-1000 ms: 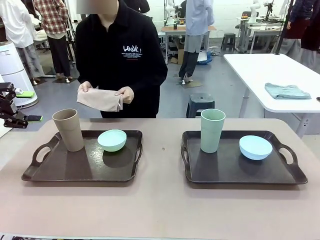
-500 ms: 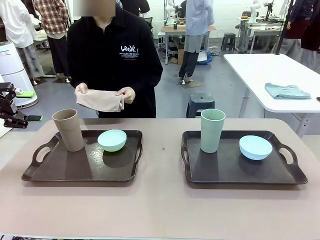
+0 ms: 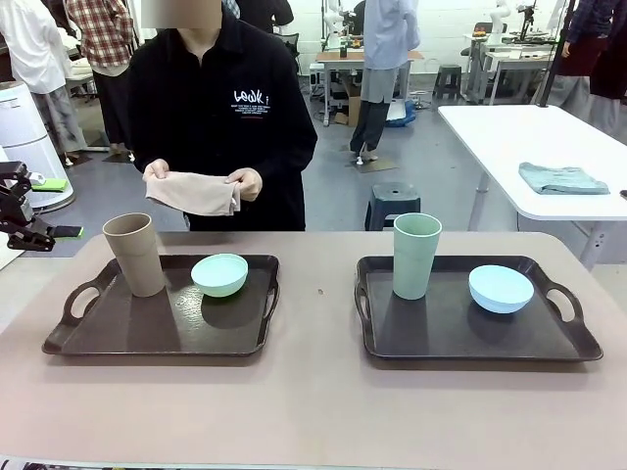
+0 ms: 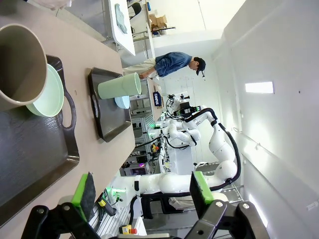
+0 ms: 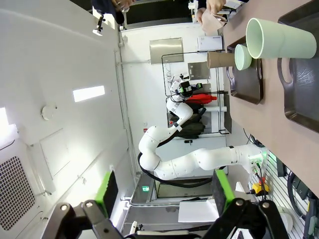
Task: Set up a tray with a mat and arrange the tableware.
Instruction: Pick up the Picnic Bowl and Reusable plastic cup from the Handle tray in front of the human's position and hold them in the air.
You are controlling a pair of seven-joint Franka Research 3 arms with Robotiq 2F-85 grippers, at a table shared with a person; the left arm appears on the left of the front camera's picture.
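Left gripper [image 4: 143, 188]: fingers spread wide, nothing between them.
Right gripper [image 5: 164, 188]: fingers spread wide, empty.
Tan cup [image 3: 135, 254]: upright on left tray [image 3: 108, 338], at 11 o'clock.
Mint green bowl [image 3: 219, 274]: left tray, 2 o'clock, near the tan cup.
Pale green cup [image 3: 416, 255]: upright on right tray [image 3: 460, 343], 10 o'clock.
Light blue bowl [image 3: 501, 288]: right tray, 1 o'clock.
Mat [image 3: 193, 193]: folded beige cloth, held by the person [image 3: 225, 117] beyond the table's far edge.
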